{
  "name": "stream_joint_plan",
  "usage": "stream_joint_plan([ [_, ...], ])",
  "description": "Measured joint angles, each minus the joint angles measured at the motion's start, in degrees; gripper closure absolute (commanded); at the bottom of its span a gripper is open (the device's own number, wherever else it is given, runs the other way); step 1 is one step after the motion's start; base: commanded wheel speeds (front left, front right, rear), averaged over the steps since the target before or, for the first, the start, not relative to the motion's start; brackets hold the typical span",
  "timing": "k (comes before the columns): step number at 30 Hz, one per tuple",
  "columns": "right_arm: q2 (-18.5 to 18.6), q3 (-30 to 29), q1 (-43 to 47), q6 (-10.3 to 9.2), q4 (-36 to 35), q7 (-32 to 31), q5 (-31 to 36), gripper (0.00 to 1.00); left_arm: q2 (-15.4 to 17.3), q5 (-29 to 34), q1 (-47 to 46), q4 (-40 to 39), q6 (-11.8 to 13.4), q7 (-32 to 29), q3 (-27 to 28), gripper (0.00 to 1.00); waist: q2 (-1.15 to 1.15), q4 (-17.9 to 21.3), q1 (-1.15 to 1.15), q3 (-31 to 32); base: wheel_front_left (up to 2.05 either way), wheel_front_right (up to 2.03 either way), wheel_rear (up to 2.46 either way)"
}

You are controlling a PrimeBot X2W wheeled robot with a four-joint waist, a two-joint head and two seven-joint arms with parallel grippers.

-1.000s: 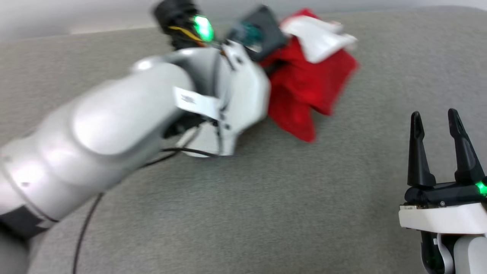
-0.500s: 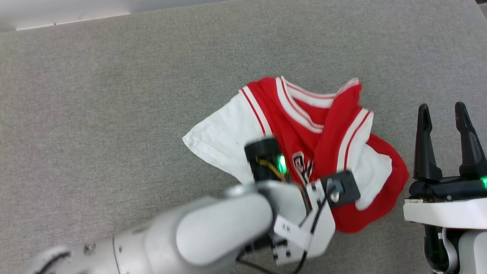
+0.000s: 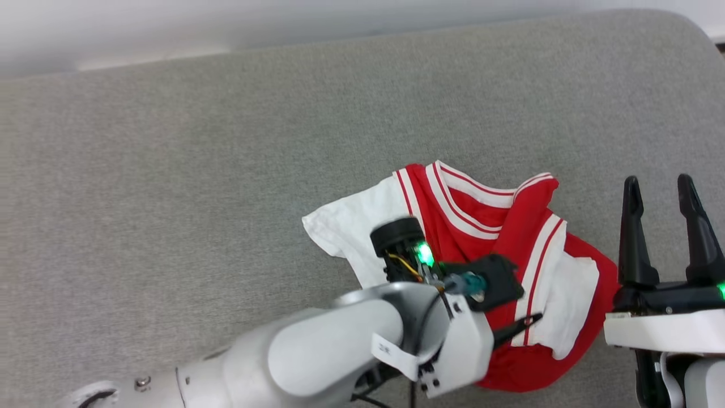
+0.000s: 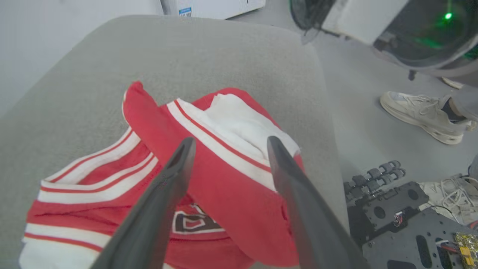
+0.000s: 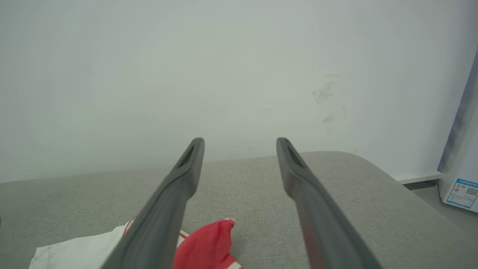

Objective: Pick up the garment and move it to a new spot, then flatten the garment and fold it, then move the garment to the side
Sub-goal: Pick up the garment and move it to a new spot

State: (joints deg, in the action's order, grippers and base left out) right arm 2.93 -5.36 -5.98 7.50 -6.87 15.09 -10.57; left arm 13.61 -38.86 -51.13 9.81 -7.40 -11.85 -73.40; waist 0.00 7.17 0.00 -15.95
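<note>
The red shirt [image 3: 473, 207] lies crumpled on the grey padded surface [image 3: 170, 170], over towards its right end; its white sleeves and striped trim are folded over one another, and a bit of black lettering peeks out between the folds; the left gripper [image 4: 227, 144] hangs over the heap with its two dark fingers spread apart and nothing between them; the right gripper [image 3: 658, 181] sits just beside the shirt's right edge, fingers likewise apart and empty, pointing towards the pale wall [image 5: 186, 74]; a person's pale shoe [image 4: 422, 116] stands on the floor past the surface's end.
</note>
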Motion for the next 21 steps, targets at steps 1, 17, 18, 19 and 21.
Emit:
stream_joint_plan([
  [1,0.0,-0.3,0.5,0.0,0.1,0.0,0.1,0.0,0.1,-0.3,-0.4,1.0,0.0,3.2,0.2,0.0,0.0,-0.3,0.0,0.7,0.0,0.0,0.0],
  [17,0.0,-1.9,6.5,0.0,0.8,0.0,1.2,0.0,6.3,2.4,8.9,10.1,17.2,26.6,14.9,0.0,0.0,-5.9,0.0,9.5,0.0,0.0,0.0],
  [18,0.0,-1.9,6.7,0.0,0.8,0.0,1.2,0.0,6.6,2.5,10.3,9.5,18.4,26.7,16.5,0.0,0.0,-6.2,0.0,9.9,0.0,0.0,0.0],
  [19,0.0,-2.0,7.0,0.0,0.8,0.0,1.4,0.0,7.0,2.8,11.6,8.6,19.7,26.8,18.2,0.0,0.0,-6.4,0.0,10.2,0.0,0.0,0.0],
  [21,0.0,-2.1,7.6,0.0,0.9,0.0,1.6,0.0,7.6,5.3,14.3,5.6,22.1,26.8,22.4,0.0,0.0,-6.9,0.0,10.8,0.0,0.0,0.0],
])
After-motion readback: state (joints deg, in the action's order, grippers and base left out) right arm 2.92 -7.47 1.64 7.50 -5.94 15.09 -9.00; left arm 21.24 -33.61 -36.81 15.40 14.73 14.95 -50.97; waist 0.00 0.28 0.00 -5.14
